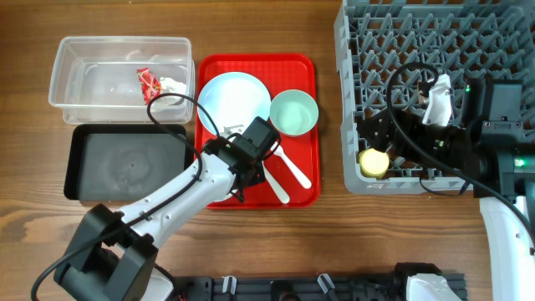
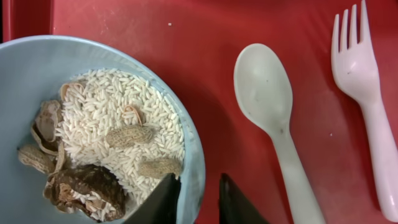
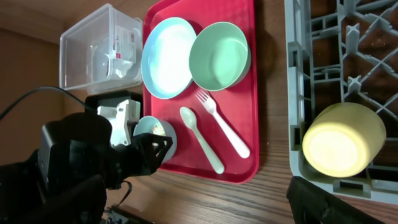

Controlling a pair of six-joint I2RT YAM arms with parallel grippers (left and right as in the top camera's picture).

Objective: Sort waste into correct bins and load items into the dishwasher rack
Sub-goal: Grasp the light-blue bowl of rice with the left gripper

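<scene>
The small pale blue round bowl point(image 2: 28, 81) sits on the flat red plastic serving tray point(image 2: 186, 31), at the lower left of the left wrist view, heaped with the food scraps point(image 2: 118, 134): white rice, peanuts and brown shells. The left claw point(image 2: 199, 202) straddles the near rim, one finger inside and one outside; it is still closing. A thin pinch on the rim of a loaded bowl could let it tilt or slip on lifting, scattering rice over the tray or the wooden table point(image 1: 334, 251) before it reaches a bin. The white plastic spoon point(image 2: 264, 87) and white plastic fork point(image 2: 357, 56) lie just beside it and could be nudged. At the right of the right wrist view, the small yellow cup point(image 3: 342, 143) lies in the grey lattice rack point(image 3: 298, 74). The right claw point(image 3: 336, 202) shows only as a dark shape at the bottom edge, but it is open. In the overhead view the left arm hides the bowl.
</scene>
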